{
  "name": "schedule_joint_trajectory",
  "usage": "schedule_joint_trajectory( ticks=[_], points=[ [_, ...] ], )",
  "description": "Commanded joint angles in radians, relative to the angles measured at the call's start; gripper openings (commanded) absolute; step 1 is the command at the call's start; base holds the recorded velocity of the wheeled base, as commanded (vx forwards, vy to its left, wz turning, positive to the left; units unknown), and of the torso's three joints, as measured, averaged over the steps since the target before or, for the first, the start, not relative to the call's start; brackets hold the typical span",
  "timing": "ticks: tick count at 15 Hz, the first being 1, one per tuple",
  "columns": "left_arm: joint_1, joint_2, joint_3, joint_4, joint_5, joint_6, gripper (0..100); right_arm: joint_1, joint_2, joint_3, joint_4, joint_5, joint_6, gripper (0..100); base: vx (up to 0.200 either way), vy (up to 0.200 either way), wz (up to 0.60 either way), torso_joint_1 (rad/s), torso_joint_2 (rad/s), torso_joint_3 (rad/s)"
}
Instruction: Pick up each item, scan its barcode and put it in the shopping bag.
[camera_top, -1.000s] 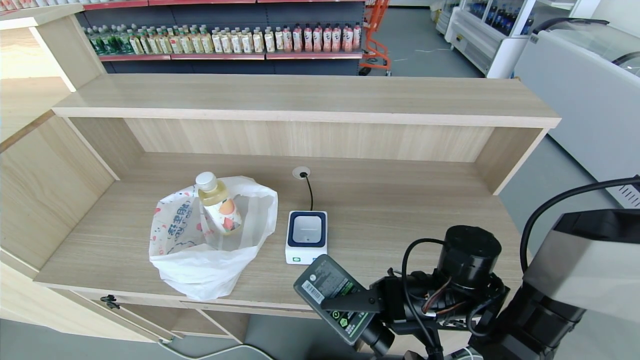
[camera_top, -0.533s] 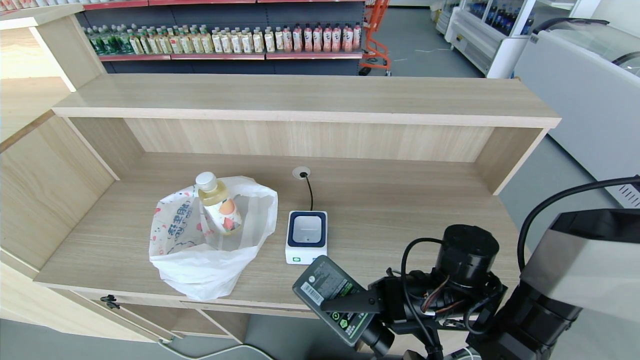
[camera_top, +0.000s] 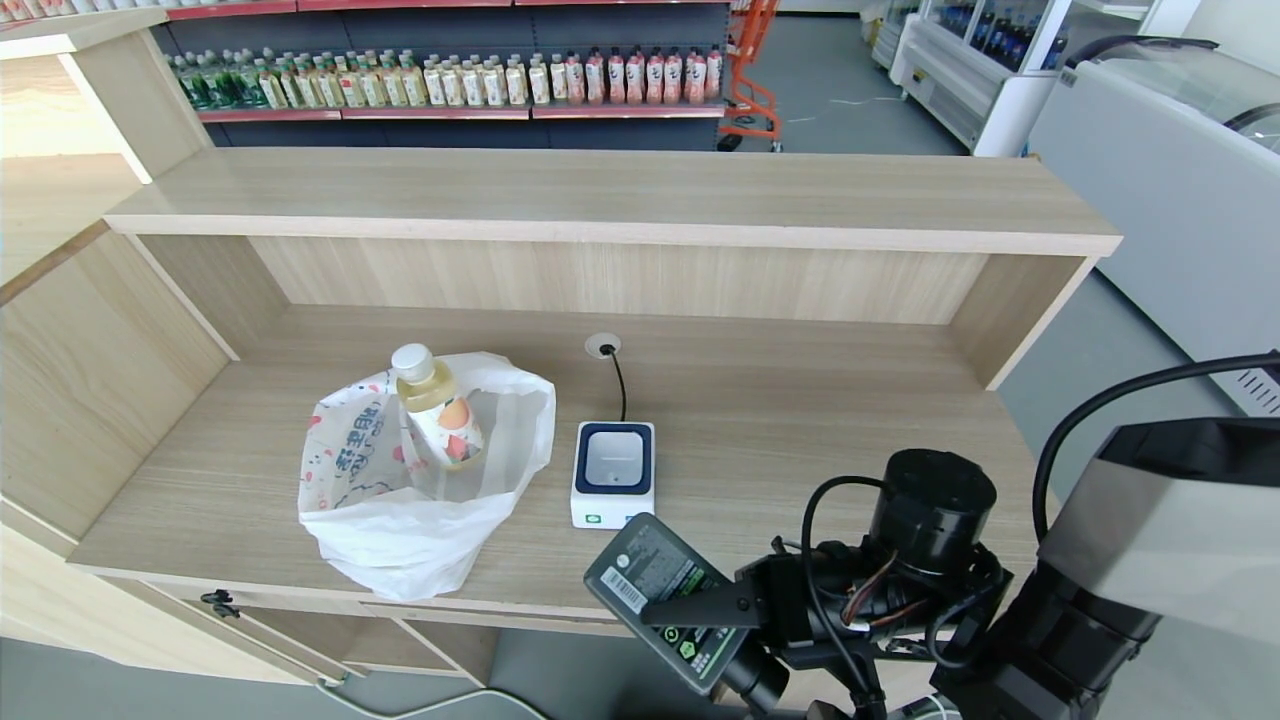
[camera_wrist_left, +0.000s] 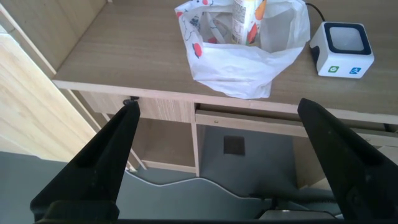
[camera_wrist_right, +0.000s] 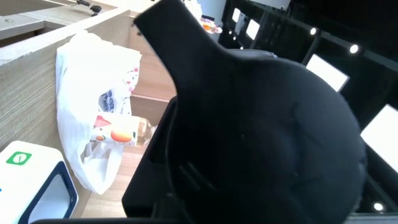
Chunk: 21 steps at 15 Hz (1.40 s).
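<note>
At the near edge of the counter (camera_top: 800, 430), about 5 o'clock from the scanner (camera_top: 613, 472), we find the right gripper (camera_top: 690, 625) clamped on a dark flat packet (camera_top: 655, 575), its barcode (camera_top: 627, 590) turned upward rather than toward the scanner's window. At 9 o'clock from the scanner sits the shopping bag (camera_top: 400, 530), mouth open, one drink bottle (camera_top: 437, 408) leaning inside. In front of the counter and above its top, toward the bag's 6 o'clock, the left gripper (camera_wrist_left: 217, 162) hangs with fingers spread wide and nothing between them. Our reading: one item bagged; the packet lifted but apparently unscanned. Left to do: present its barcode to the window, then bag it.
</note>
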<state>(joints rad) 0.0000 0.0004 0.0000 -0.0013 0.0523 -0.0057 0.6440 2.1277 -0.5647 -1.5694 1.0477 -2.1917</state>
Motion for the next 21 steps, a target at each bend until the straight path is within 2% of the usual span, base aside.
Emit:
schedule_joint_trajectory(
  ticks=[1,4,6,7,8,10,12,13,14,15,16,18,20,21],
  points=[
    [0.000,0.000,0.000,0.000,0.000,0.000,100,0.000,0.005,0.000,-0.001,0.000,0.000,0,0.000,0.000,0.00,0.000,0.00,0.000],
    [0.000,0.000,0.000,0.000,0.001,0.000,100,0.000,0.006,0.000,-0.001,0.000,0.001,0,0.000,0.000,0.00,0.000,0.00,0.000],
    [0.000,0.000,0.000,0.000,0.000,0.000,100,0.000,-0.026,0.003,-0.001,-0.006,0.053,0,0.000,0.000,0.00,0.000,0.00,0.000],
    [0.000,0.000,0.000,0.000,0.001,0.000,100,-0.006,-0.071,0.014,-0.001,-0.037,0.110,0,0.000,0.000,0.00,0.000,0.00,0.000],
    [0.000,0.000,0.000,0.000,0.000,0.000,100,-0.011,-0.132,0.037,-0.001,-0.121,0.168,0,0.000,0.000,0.00,0.000,0.00,0.000],
    [0.000,0.000,0.000,0.000,0.000,0.000,100,0.005,-0.222,0.124,-0.001,-0.328,0.406,0,0.000,0.000,0.00,0.000,0.00,0.000],
    [0.000,0.000,0.000,0.000,0.001,0.000,100,0.054,-0.241,0.120,-0.001,-0.451,0.702,0,0.000,0.000,0.00,0.000,0.00,0.000],
    [0.000,0.000,0.000,0.000,0.000,0.000,100,0.046,-0.270,0.155,-0.001,-0.508,0.780,0,0.000,0.000,0.00,0.000,0.00,0.000],
    [0.000,0.000,0.000,0.000,0.000,0.000,100,0.008,-0.361,0.221,0.003,-0.627,0.860,0,0.000,0.000,0.00,0.000,0.00,0.000],
    [0.000,0.000,0.000,0.000,0.000,0.000,100,0.008,-0.422,0.230,0.111,-0.693,0.942,0,0.000,0.000,0.00,0.000,0.00,0.000],
    [0.000,0.000,0.000,0.000,0.000,0.000,100,0.032,-0.482,0.204,0.246,-0.701,1.060,0,0.000,0.000,0.00,0.000,0.00,0.000],
    [0.000,0.000,0.000,0.000,0.000,0.000,100,0.013,-0.588,0.181,0.382,-0.707,1.239,0,0.000,0.000,0.00,0.000,0.00,0.000],
    [0.000,0.000,0.000,0.000,0.000,0.000,100,-0.089,-0.689,0.152,0.592,-0.767,1.578,0,0.000,0.000,0.00,0.000,0.00,0.000],
    [0.000,0.000,0.000,0.000,0.001,0.000,100,-0.121,-0.727,0.143,0.712,-0.822,1.822,0,0.000,0.000,0.00,0.000,0.00,0.000]
  ],
)
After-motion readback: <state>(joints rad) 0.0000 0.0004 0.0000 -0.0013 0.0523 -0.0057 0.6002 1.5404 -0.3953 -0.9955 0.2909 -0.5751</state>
